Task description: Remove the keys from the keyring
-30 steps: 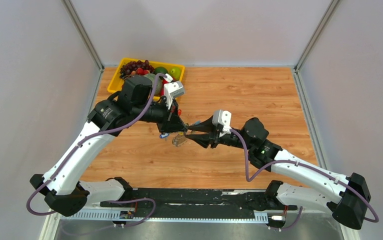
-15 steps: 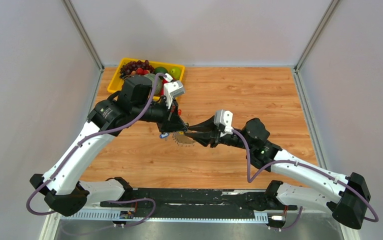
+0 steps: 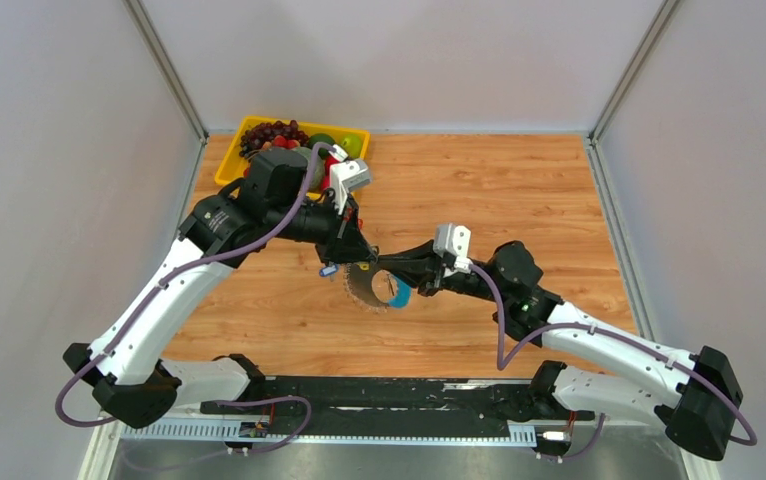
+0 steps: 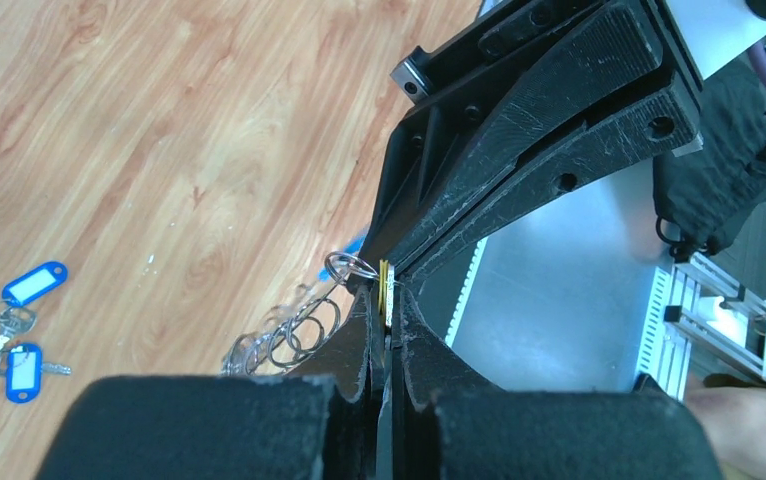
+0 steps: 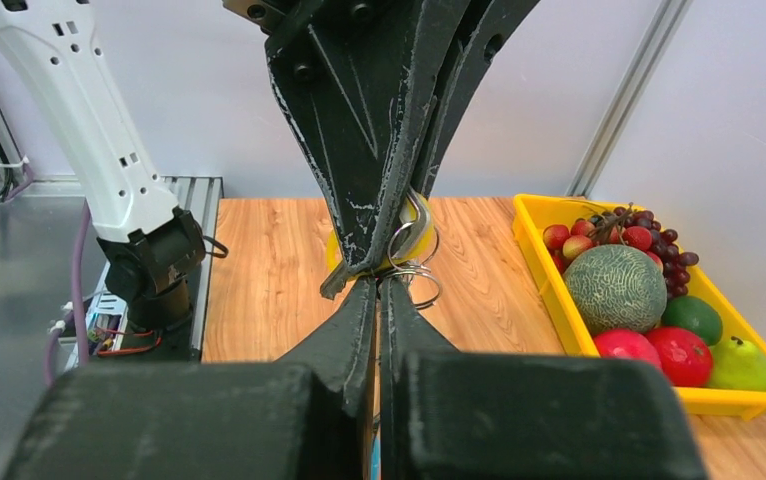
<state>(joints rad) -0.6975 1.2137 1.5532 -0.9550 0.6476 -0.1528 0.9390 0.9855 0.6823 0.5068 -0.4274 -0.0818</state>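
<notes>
The keyring (image 3: pixel 367 288) hangs above the table between both grippers, its grey keys (image 3: pixel 357 292) fanned out and a blue strap (image 3: pixel 398 294) on its right arc. My left gripper (image 3: pixel 357 256) is shut on a thin yellow piece (image 4: pixel 386 283) at the top of the bundle, with steel split rings (image 4: pixel 299 328) dangling beside it. My right gripper (image 3: pixel 384 268) comes in from the right and is shut, its tips (image 5: pixel 379 283) meeting the rings (image 5: pixel 417 272) just under the left fingers (image 5: pixel 359 120). One key (image 5: pixel 334 282) sticks out to the left there.
A yellow tray (image 3: pixel 227 165) of fruit stands at the back left, close behind the left arm; its rim (image 5: pixel 539 260) shows in the right wrist view. Small loose blue-tagged keys (image 4: pixel 31 284) lie on the wooden table (image 3: pixel 519 190) below the left gripper.
My right gripper has closed beside the left fingertips. The keyring has swung down and turned, so its key fan and blue strap now show.
</notes>
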